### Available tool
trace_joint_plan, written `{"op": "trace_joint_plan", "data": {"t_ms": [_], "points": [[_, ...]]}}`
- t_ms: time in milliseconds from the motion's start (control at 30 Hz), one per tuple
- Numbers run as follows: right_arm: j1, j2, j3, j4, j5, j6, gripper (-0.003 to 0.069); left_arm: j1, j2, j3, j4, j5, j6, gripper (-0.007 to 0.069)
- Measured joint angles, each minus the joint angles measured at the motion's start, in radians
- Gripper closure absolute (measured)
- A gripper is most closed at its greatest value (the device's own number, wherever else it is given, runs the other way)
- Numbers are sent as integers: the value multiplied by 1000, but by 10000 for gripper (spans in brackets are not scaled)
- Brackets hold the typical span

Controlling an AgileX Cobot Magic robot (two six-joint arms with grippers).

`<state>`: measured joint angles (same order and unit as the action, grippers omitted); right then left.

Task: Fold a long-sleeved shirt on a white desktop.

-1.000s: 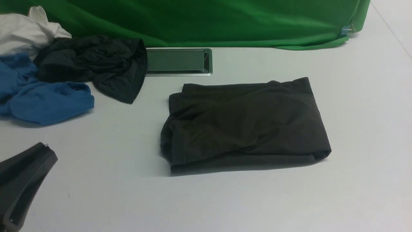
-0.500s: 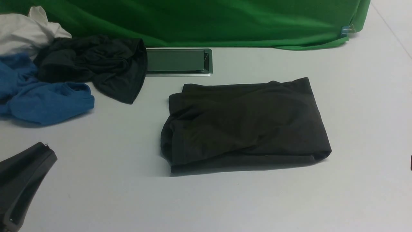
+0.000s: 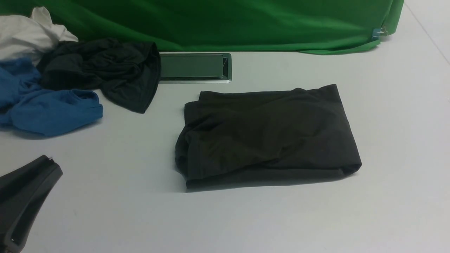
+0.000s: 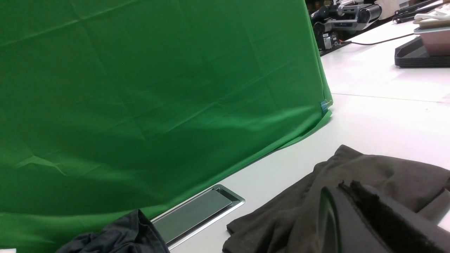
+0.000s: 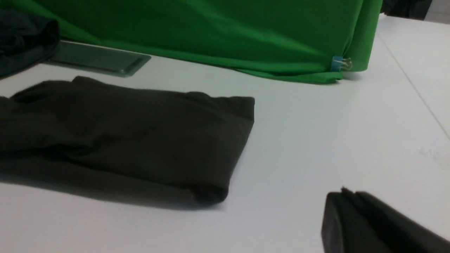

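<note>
At the lower left corner of the front view, nearest the camera, the left gripper reaches in from the frame edge, its dark fingers pressed together with nothing between them, its tip well apart from every garment. In its own wrist view the same gripper fills the lower right, jaws together, in front of the folded cloth. The right gripper is out of the front view; its wrist view shows it at the lower right corner, over bare table, its jaws likewise together and empty, well clear of the cloth. In the middle of the front view, a little right of centre, the long-sleeved shirt lies on the white desktop as a folded, roughly rectangular bundle, brownish black, with stacked layers showing along its near edge and a rounded fold at its left side; no print is visible on it. The right wrist view shows this shirt across the left and centre of its frame. Farther back, at the middle left of the front view, a blue garment lies crumpled, touching a crumpled black garment just behind it, and a white cloth sits at the upper left corner. Beside the black garment, at upper centre, a silver-framed hatch is set into the table. Behind everything a green backdrop spans the top of the frame, a small clip at its right end.
</note>
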<state>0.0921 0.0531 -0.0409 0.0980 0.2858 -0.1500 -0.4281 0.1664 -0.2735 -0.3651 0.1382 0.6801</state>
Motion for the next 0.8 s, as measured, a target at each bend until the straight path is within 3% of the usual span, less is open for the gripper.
{"op": "trace_joint_plan", "data": {"t_ms": [200, 800], "points": [[-10, -50, 47, -13, -25, 78, 628, 0, 3, 1, 0, -1, 0, 606], [-29, -53, 47, -19, -29, 84, 619, 0, 3, 1, 0, 0, -1, 606]]}}
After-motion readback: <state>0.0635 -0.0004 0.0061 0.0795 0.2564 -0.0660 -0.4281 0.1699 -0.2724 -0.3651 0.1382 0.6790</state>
